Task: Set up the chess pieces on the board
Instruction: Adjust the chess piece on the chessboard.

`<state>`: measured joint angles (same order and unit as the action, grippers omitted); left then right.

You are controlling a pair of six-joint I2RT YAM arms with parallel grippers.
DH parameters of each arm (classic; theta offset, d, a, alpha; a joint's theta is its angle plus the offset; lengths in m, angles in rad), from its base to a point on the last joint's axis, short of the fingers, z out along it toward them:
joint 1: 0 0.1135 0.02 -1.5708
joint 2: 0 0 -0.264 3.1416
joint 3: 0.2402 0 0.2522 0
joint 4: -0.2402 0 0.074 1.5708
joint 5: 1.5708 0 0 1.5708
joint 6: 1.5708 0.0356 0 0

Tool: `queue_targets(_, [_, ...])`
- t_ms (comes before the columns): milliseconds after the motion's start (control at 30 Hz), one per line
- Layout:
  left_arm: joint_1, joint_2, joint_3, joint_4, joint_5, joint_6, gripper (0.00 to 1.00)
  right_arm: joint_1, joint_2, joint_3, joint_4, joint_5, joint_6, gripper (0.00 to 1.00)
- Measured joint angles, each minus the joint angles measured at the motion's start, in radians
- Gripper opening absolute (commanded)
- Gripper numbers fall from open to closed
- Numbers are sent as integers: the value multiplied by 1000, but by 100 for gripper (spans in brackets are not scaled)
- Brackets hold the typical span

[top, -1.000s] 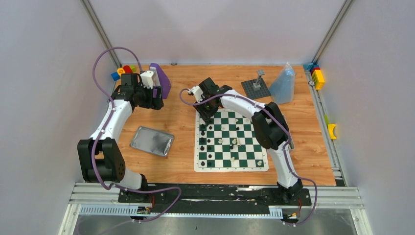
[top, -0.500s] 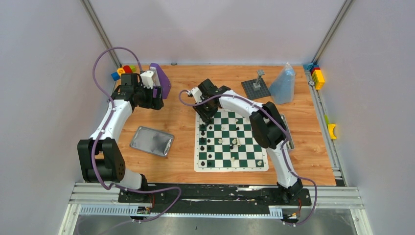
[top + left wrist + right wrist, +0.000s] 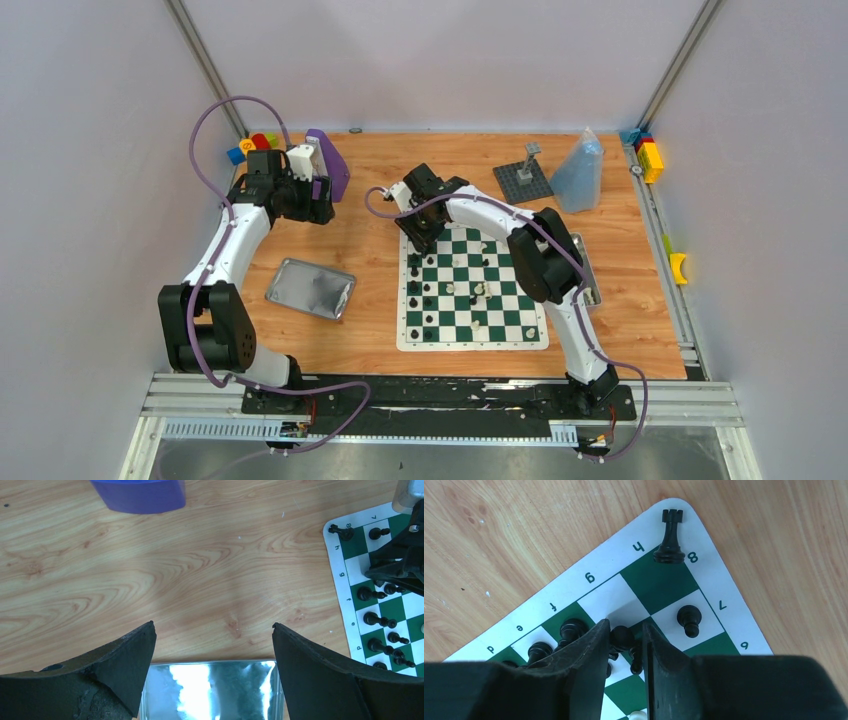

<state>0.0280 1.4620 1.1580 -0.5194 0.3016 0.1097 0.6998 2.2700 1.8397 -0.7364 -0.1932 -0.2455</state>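
Black fingers [image 3: 589, 650] of the right gripper [image 3: 624, 627] stand drawn in narrow around the round head of a small black piece [image 3: 622, 639]. The piece sits squarely in the slot between them. Whether the pads are already pressing on it or only flanking it, I cannot tell. Just outside the left finger, more black pieces [image 3: 571, 629] crowd together, and one lies just under the right finger. Ahead of the fingertips an empty white square and an empty green one lie open. Beyond them a black rook [image 3: 669, 535] lies on its side at the far corner of the board [image 3: 714, 580], half on the white border. To the right of the tips a lone black pawn [image 3: 688, 617] stands on a white square. The wooden table [image 3: 499, 540] shows past the border.

The left gripper [image 3: 212, 630] hangs well apart from all this with its jaws spread wide and nothing between them. It is over bare wood, with the silver tin [image 3: 210, 685] just below its tips.

The step in hand looks like lifting one black piece out of the cluster to carry it to a home square, with the board only partly arranged. Next comes a firm close, if that is not already done, then a straight rise. The neighbours stand so near that any sideways drag would likely topple them.
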Motion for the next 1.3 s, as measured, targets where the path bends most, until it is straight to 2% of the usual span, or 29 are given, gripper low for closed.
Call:
queue_targets(500, [0, 0, 0, 0, 0, 0, 94, 0, 1, 47, -8, -5, -2, 13])
queue_targets(900, [0, 0, 0, 0, 2, 0, 94, 0, 1, 54, -25, -3, -5, 31])
queue_targets(1300, [0, 0, 0, 0, 3, 0, 94, 0, 1, 32, -30, 2, -11, 29])
